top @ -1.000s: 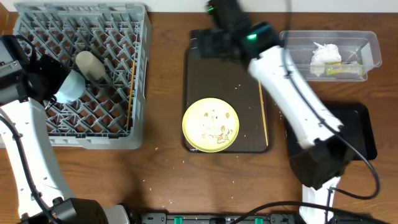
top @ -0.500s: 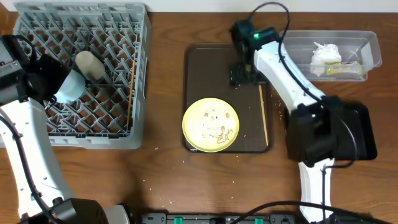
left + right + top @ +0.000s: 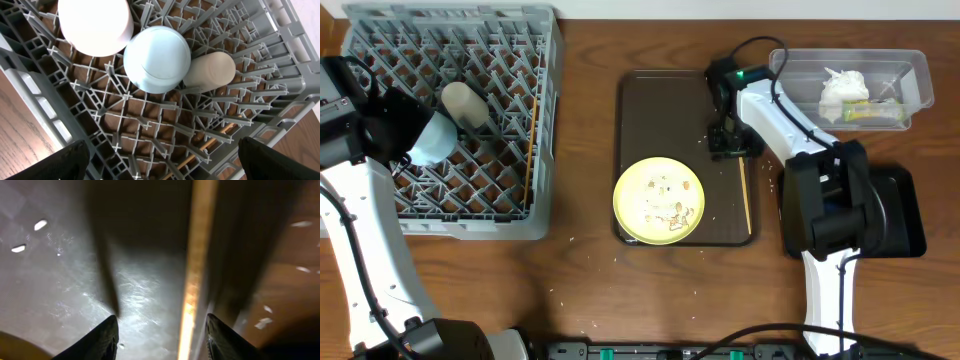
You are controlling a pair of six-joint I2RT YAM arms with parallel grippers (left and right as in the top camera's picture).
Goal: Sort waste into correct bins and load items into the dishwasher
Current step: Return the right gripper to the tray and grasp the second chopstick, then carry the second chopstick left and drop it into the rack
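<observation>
Chopstick (image 3: 192,280) lies near the right edge of the brown serving tray (image 3: 650,110), between the right gripper's (image 3: 160,325) fingers, with the jaws part-way apart and not clamped on it. Yellow plate (image 3: 659,201) sits on the same tray. Left gripper (image 3: 160,150) hangs wide open and empty over the grey rack (image 3: 150,125), which holds the blue bowl (image 3: 157,59).

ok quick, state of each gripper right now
left gripper: open, empty
right gripper: open, astride the chopstick, not gripping it
</observation>
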